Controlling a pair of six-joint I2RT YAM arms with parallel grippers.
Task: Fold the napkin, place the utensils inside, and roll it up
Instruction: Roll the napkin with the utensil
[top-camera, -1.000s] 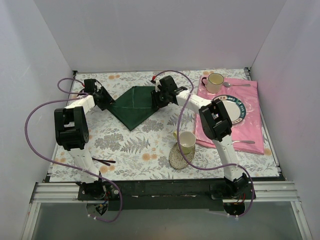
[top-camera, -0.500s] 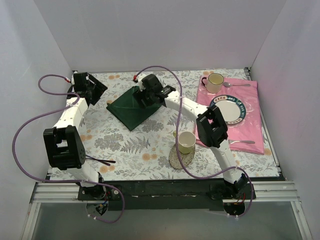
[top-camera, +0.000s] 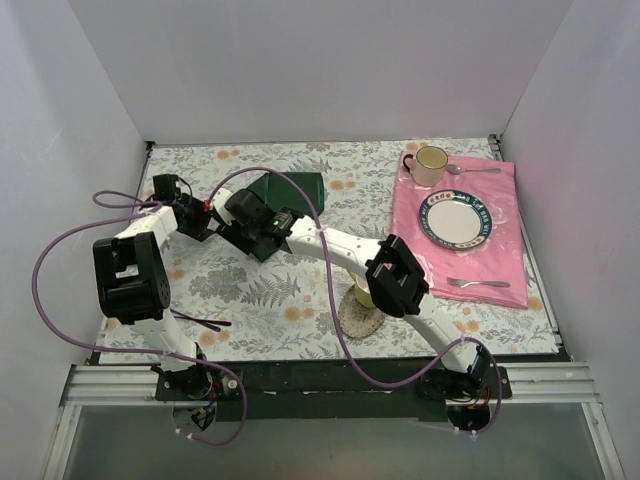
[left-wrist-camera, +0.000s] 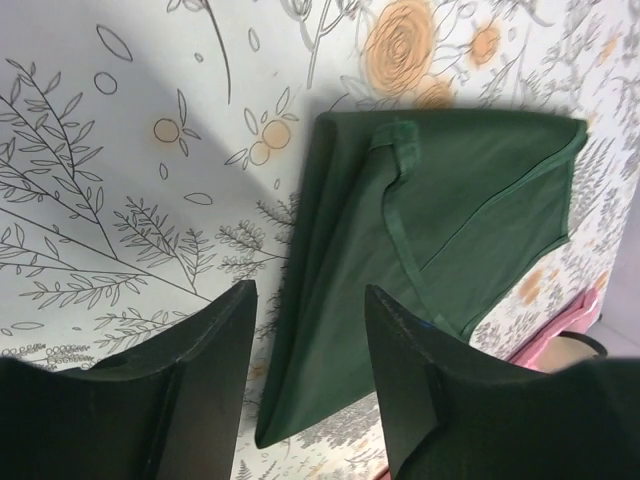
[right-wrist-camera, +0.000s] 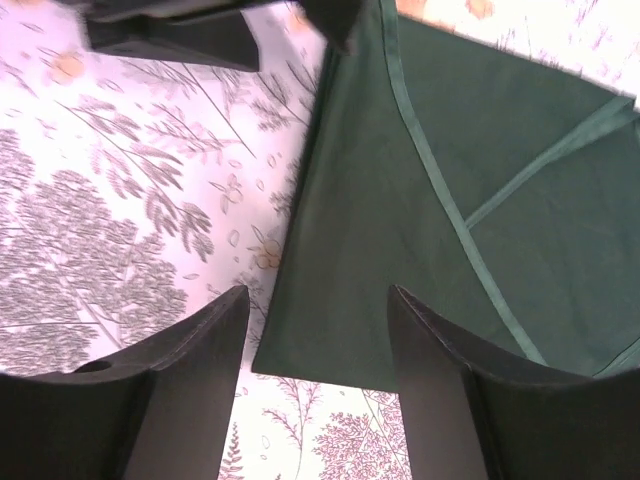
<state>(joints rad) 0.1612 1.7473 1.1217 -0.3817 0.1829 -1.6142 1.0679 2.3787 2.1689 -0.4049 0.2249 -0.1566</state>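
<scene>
The dark green napkin (top-camera: 292, 187) lies folded on the floral tablecloth at the back left, partly hidden under my right arm. My right gripper (top-camera: 230, 226) reaches across it to its left side. In the right wrist view the open jaws (right-wrist-camera: 318, 290) straddle a corner of the napkin (right-wrist-camera: 450, 200) without touching it. My left gripper (top-camera: 203, 220) is just left of the right one and faces it. It is open, and the napkin's near corner (left-wrist-camera: 450, 200) lies between and beyond its tips (left-wrist-camera: 308, 290). The slate-blue fork lies at the near left.
A dark utensil (top-camera: 200, 322) lies at the near left. A yellow cup (top-camera: 368, 288) stands on a round coaster, partly hidden by my right arm. On the pink cloth (top-camera: 500, 245) at the right are a plate (top-camera: 457, 218), a mug (top-camera: 431, 161), a silver fork (top-camera: 482, 284) and a spoon (top-camera: 474, 169).
My right gripper has swept left across the napkin from its right corner, and the cloth lies folded much as before. My left gripper swung out, then came back beside the napkin's left side.
</scene>
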